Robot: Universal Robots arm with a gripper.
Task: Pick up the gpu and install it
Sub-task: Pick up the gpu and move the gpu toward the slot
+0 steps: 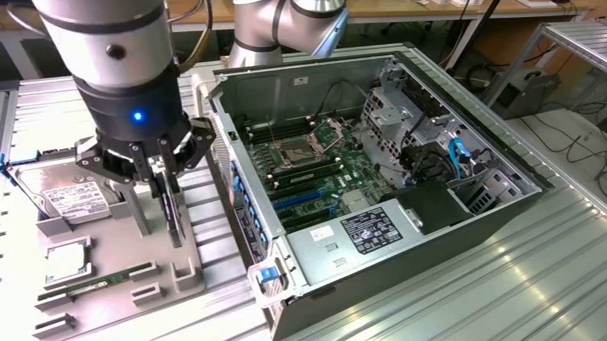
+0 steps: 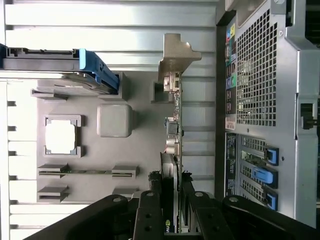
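Note:
The gpu hangs on edge in my gripper above the grey holder tray at the exterior view's left, a thin dark card. In the wrist view the gpu runs edge-on, with its silver bracket at the far end. My gripper comes straight down over the card's upper edge. Its black fingers sit tight against both faces of the card, so the gripper is shut on it. The card's lower edge is up clear of the holder.
The open computer case lies beside the tray, motherboard and blue expansion slots exposed; its rear panel is close. On the tray are a hard drive, a processor and a green memory stick. Another arm's base stands behind.

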